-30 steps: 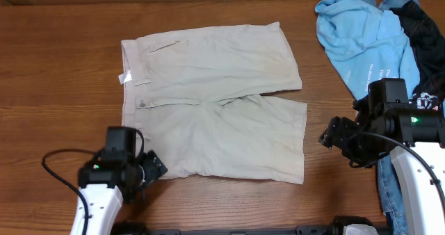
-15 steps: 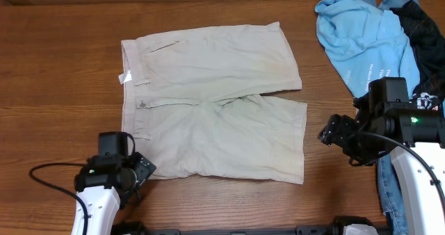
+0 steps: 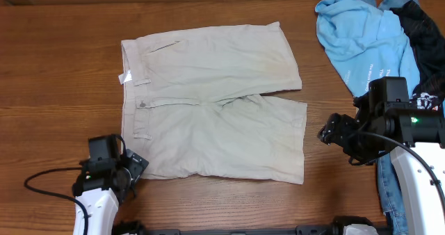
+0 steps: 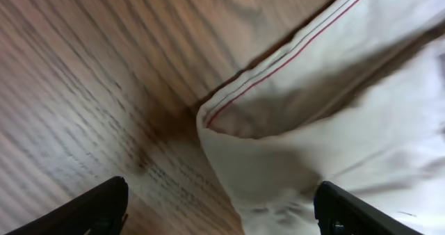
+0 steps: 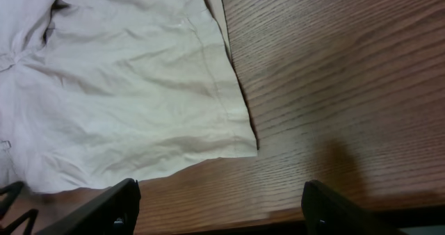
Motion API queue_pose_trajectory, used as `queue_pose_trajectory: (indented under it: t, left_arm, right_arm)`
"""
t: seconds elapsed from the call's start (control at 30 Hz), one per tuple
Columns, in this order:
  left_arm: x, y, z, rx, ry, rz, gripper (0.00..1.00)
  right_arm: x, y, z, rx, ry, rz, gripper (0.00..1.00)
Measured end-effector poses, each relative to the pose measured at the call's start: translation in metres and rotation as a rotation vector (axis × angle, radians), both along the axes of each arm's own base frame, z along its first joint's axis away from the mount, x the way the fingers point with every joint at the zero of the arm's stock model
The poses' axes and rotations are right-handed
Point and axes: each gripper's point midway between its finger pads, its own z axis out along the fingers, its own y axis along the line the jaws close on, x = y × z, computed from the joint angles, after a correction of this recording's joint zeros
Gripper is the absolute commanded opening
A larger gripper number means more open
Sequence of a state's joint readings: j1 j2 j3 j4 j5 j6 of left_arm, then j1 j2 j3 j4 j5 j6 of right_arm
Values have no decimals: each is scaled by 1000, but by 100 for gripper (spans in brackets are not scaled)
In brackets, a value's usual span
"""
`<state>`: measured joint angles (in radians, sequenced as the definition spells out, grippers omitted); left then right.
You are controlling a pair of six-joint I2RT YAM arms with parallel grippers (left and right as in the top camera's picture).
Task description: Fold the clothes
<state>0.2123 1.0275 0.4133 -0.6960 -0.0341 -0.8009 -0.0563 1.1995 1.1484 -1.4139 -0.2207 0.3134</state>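
In the middle of the wooden table the beige shorts lie spread flat, waistband to the left and both legs pointing right, not yet folded. The left gripper sits at the near-left corner of the waistband. Its wrist view shows the fingers spread wide with nothing held and the slightly lifted corner of the cloth between them. The right gripper hangs just beside the hem of the near leg, over bare wood, its fingers also wide apart and empty. The risk here is an uneven grab. If the left fingers close too shallowly, they may catch only the top layer of the corner, or push it along the wood and bunch it. If the right gripper closes where it is, it would close on nothing, so only one end would lift and the fold would skew. Behind the right arm, the blue shirt and black garment lie close enough to be snagged in a wide swing.
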Motion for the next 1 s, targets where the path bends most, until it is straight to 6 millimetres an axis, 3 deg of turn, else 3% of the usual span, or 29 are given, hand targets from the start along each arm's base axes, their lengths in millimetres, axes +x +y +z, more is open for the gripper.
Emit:
queue_pose_trajectory:
  t: [0.2,0.37,0.47,0.73,0.83,1.0]
  left_arm:
    - [10,1,-8,5,-22,-25,81]
    - [17,3,-10,16,-26,-51,51]
    - [18,2,-11,12,-27,-57,40]
    - [17,1,-12,10,-20,-77,32]
    - [15,1,-12,7,-13,-76,5]
    - [16,1,-8,7,-10,-95,4]
  right_arm:
    - [0,0,0,0,0,0,79]
    - [0,0,0,0,0,0,79]
    - [1,0,0,0,-3,0,80]
    - [4,0,0,-1,-16,0,83]
    - [4,0,0,-1,-17,0,83]
    - [2,0,-2,0,-5,-4,83]
